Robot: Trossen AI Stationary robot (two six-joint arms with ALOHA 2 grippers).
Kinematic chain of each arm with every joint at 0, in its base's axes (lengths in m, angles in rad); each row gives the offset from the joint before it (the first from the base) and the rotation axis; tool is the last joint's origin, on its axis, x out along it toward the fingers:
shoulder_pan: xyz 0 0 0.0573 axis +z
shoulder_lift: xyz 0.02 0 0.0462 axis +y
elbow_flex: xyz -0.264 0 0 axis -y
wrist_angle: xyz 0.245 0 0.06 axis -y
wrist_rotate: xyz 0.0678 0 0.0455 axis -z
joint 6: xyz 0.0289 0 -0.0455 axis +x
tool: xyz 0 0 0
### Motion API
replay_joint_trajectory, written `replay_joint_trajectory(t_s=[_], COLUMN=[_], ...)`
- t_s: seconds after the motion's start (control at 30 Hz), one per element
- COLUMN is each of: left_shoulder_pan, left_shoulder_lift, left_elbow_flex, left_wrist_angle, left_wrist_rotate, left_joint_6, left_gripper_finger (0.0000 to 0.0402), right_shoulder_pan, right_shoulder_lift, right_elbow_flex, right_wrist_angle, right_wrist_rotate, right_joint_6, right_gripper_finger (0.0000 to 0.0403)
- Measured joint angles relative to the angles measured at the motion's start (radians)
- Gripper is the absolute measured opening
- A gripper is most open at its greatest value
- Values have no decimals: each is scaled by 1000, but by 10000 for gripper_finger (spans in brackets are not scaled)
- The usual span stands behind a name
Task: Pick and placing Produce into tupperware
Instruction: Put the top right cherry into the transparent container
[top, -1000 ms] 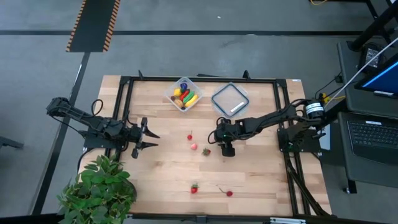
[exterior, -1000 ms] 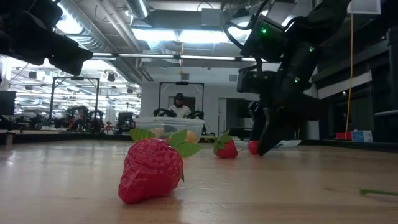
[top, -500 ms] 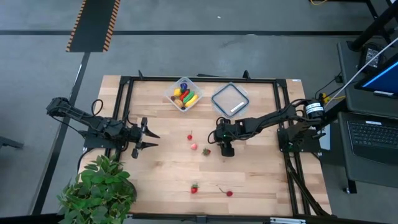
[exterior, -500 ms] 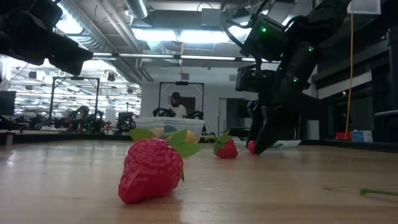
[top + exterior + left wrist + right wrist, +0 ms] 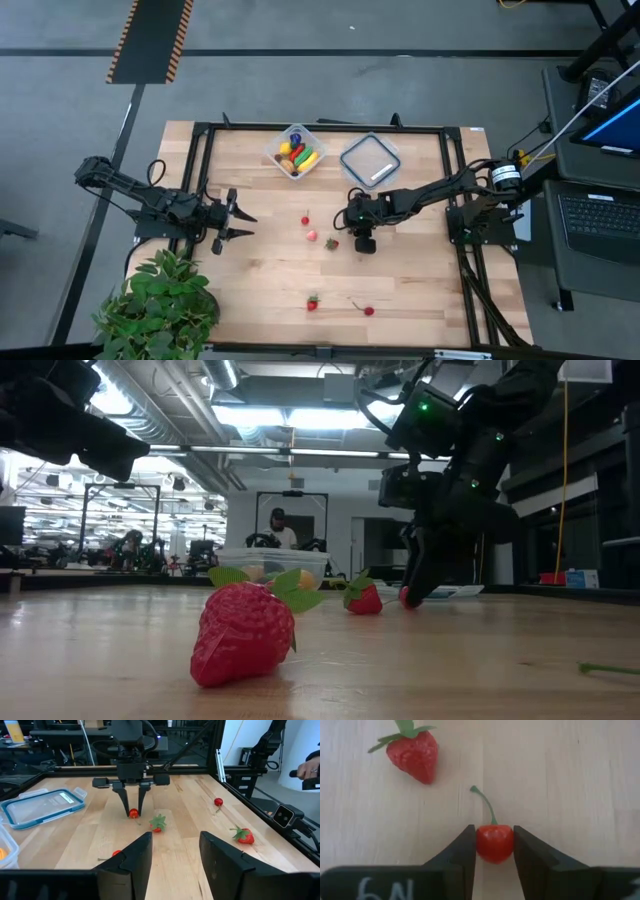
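Observation:
A small red cherry point(image 5: 494, 842) with a green stem sits between the fingers of my right gripper point(image 5: 362, 241), which is shut on it at mid-table; in the high view the gripper hides it. A strawberry point(image 5: 414, 751) lies just beyond it. The clear tupperware point(image 5: 295, 150) stands at the far edge with several coloured produce pieces inside. More strawberries point(image 5: 312, 236) and two more cherries point(image 5: 369, 311) lie loose on the wood. At the table's left side, my left gripper point(image 5: 175, 855) hovers open with nothing between its fingers. My right gripper pinches the cherry's round body point(image 5: 481, 844) between its two fingers, one on each side. The fingers point(image 5: 133, 802) come from above, pointing down. The stem point(image 5: 485, 802) sticks out ahead of them. The cherry is at table height point(image 5: 406, 596).
The flat lid point(image 5: 370, 160) lies right of the tupperware. A potted plant point(image 5: 160, 305) stands at the near left corner. A black frame point(image 5: 200, 180) rims the table. A large strawberry point(image 5: 243, 632) lies close to the low camera. A person stands far behind the table.
My right gripper has shut its fingers onto the cherry while staying in place. The cherry has stayed where it was.

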Motion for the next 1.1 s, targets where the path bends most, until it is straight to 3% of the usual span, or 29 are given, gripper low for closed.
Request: replay_joint_trajectory(t_s=[0.27, 0.57, 0.7, 0.9, 1.1], left_shoulder_pan=[0, 0, 0, 0, 0], left_shoulder_lift=[0, 0, 0, 0, 0], left_elbow_flex=[0, 0, 0, 0, 0], left_wrist_angle=[0, 1, 1, 1, 1], left_wrist_rotate=[0, 0, 0, 0, 0], left_joint_6=[0, 0, 0, 0, 0], left_gripper_finger=[149, 154, 157, 150, 148], right_shoulder_pan=[6, 38, 53, 75, 97], right_shoulder_lift=[-26, -185, -284, -436, -542], right_elbow_flex=[1, 104, 121, 43, -118], right_wrist_angle=[-15, -89, -127, -126, 106], right_wrist_rotate=[-18, -16, 38, 175, 202], right_joint_6=[40, 18, 1, 25, 23], right_gripper_finger=[109, 109, 109, 109, 109])
